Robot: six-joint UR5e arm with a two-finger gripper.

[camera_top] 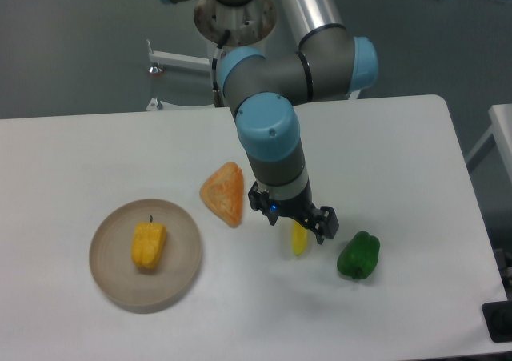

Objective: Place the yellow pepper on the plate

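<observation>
While plated: one yellow pepper [149, 244] (one plate [182, 274])

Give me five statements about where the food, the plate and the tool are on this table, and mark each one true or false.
1. The yellow pepper lies on the plate. True.
2. The green pepper sits on the plate. False: it rests on the bare table, right of the tool in the picture.
3. The orange wedge lies between the plate and the tool. True.
4. The tool is gripping the yellow pepper. False: the tool is well away from it, over a yellow item that it mostly hides.
5. The plate holds two food items. False: only the yellow pepper is on it.
</observation>
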